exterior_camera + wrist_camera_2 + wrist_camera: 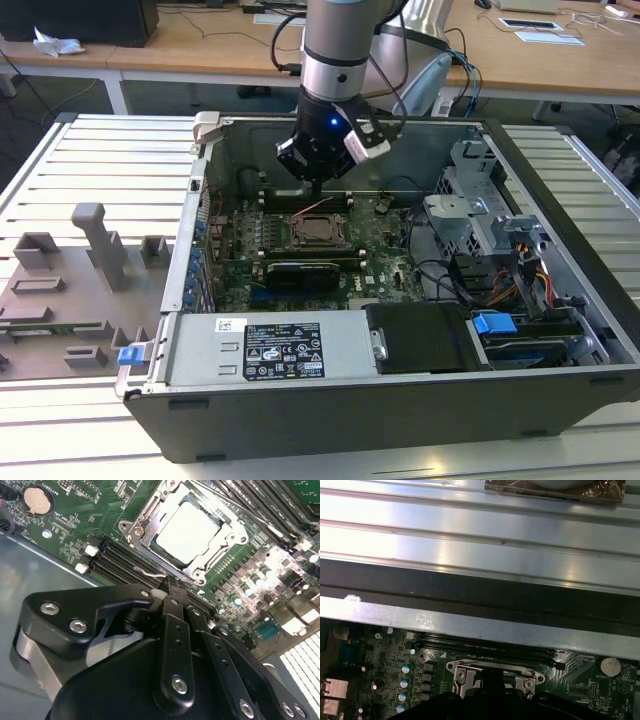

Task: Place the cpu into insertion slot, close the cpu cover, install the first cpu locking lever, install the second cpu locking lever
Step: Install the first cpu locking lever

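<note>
Silver-grey square cpu (187,531) seated | metal-rimmed insertion slot (140,530) | gripper (170,586) above

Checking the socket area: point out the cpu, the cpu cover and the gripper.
cpu (187,531), second wrist view, middle of its pale top.
cpu cover (141,521), second wrist view, frame edge.
gripper (170,584), second wrist view, fingertips.

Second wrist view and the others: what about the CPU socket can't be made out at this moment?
- Second wrist view: the gripper stops short of the near edge of the cpu cover, so the lever there is visible.
- First wrist view: the gripper body hides most of the insertion slot.
- Exterior view: the cpu is too small to judge seating.
</note>
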### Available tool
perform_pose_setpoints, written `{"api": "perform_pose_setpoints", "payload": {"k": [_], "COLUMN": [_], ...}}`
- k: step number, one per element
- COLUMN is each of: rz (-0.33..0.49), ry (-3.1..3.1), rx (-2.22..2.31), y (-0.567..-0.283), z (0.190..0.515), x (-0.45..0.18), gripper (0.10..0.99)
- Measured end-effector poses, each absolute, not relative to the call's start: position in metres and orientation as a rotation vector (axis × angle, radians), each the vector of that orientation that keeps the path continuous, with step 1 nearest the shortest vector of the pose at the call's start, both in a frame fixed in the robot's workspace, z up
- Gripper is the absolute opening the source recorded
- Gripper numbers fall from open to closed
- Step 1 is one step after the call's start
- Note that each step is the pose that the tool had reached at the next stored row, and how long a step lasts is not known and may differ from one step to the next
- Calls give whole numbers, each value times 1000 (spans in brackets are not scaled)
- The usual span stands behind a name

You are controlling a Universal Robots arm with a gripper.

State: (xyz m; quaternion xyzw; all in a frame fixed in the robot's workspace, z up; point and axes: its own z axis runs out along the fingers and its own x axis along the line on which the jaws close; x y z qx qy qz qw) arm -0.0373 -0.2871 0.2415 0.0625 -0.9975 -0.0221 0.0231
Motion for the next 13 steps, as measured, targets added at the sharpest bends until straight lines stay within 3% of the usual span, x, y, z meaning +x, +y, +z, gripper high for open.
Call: {"api": "perform_pose_setpoints", "payload": {"k": [13], "rz": [-109], "ry": [-3085], "rx": [179], "y": [-281], "z": [214], "x": [-25], "gripper": [106]}}
